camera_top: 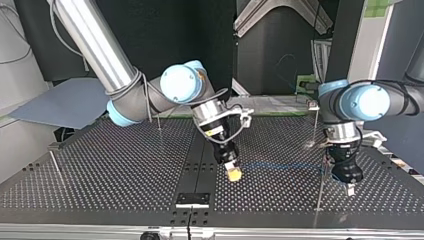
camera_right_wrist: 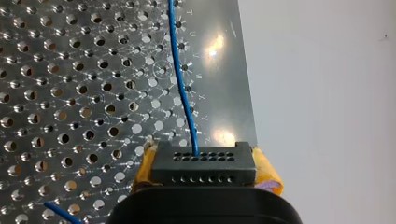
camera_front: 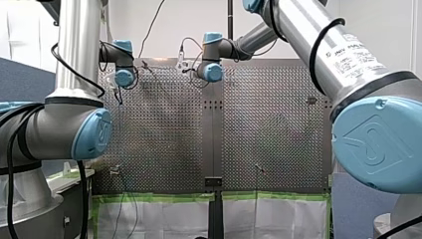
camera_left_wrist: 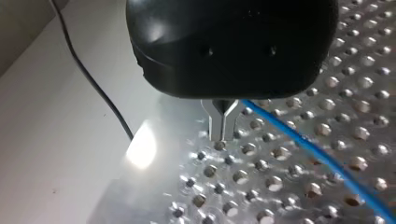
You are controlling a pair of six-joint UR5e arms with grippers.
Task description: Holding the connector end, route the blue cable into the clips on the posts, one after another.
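At the top view's left, your right gripper (camera_top: 233, 173) hangs low over the table (camera_top: 125, 165), which is full of little holes. Its yellow pads (camera_right_wrist: 268, 173) are squeezed tight on a small black connector (camera_right_wrist: 204, 164) with rows of tiny holes. The blue cable (camera_right_wrist: 181, 74) comes out of one of those holes. It is thin and bright blue. It runs over the table toward the right, to your left gripper (camera_left_wrist: 223, 135). A thin post (camera_top: 320, 192) stands just beside that gripper. Its metal fingers (camera_left_wrist: 217, 122) look pressed together, with the tips close above the table. The cable passes right beside them, but it is hard to see if they pinch it.
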